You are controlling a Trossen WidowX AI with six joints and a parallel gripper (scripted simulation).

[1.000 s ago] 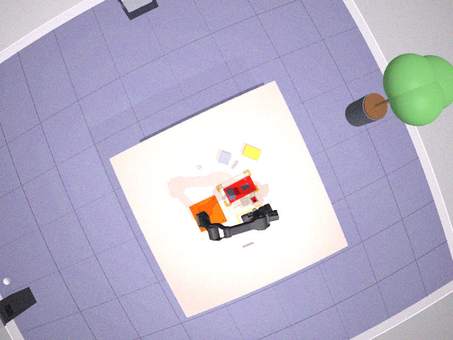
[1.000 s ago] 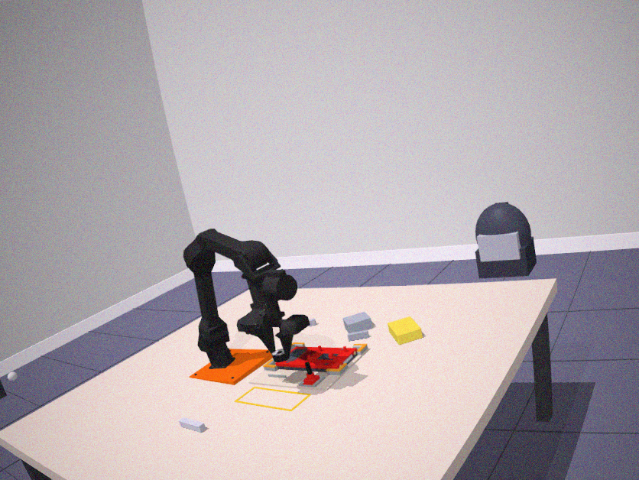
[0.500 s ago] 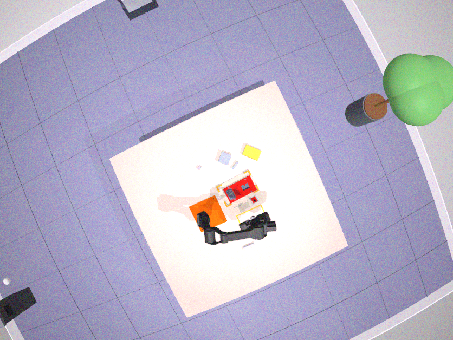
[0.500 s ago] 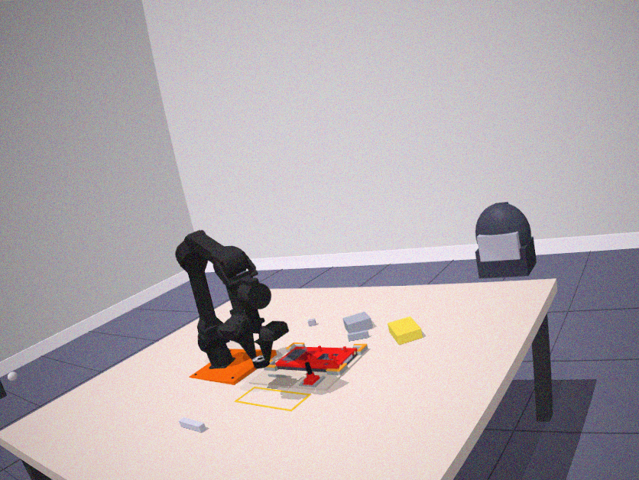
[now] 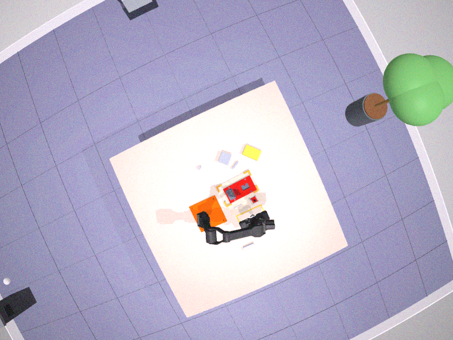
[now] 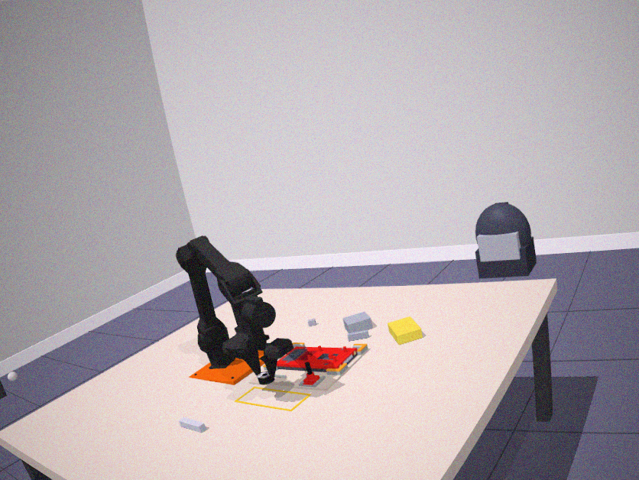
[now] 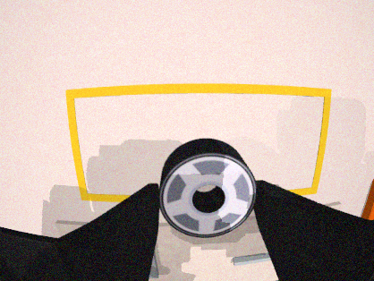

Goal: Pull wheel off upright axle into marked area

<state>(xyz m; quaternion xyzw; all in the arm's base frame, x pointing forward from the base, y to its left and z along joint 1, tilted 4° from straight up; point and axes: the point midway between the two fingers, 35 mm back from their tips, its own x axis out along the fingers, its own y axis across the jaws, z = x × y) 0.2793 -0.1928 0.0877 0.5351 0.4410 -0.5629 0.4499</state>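
Note:
The wheel (image 5: 252, 215) (image 6: 265, 379) (image 7: 208, 220), black with a pale spoked face, is held between the fingers of my gripper (image 6: 264, 376) (image 7: 206, 191). Its face is up towards the wrist camera, and its centre hole is empty. The gripper is shut on it, above the table near the edge of the marked area on the axle's side. The marked area, a yellow outline (image 5: 249, 210) (image 6: 263, 405) (image 7: 199, 88), is partly hidden by the arm in the top view. The black upright axle (image 6: 309, 368) stands bare on its red base (image 5: 251, 200) (image 6: 310, 381), apart from the wheel.
A red board (image 5: 239, 189) (image 6: 341, 357) with orange corners lies behind the axle. The arm stands on an orange plate (image 5: 219, 215) (image 6: 227, 376). A yellow block (image 5: 251, 152) (image 6: 405, 329) and a grey-blue block (image 5: 224, 157) (image 6: 357, 322) lie farther off. A small pale bar (image 5: 247, 245) (image 6: 192, 424) lies beyond the outline.

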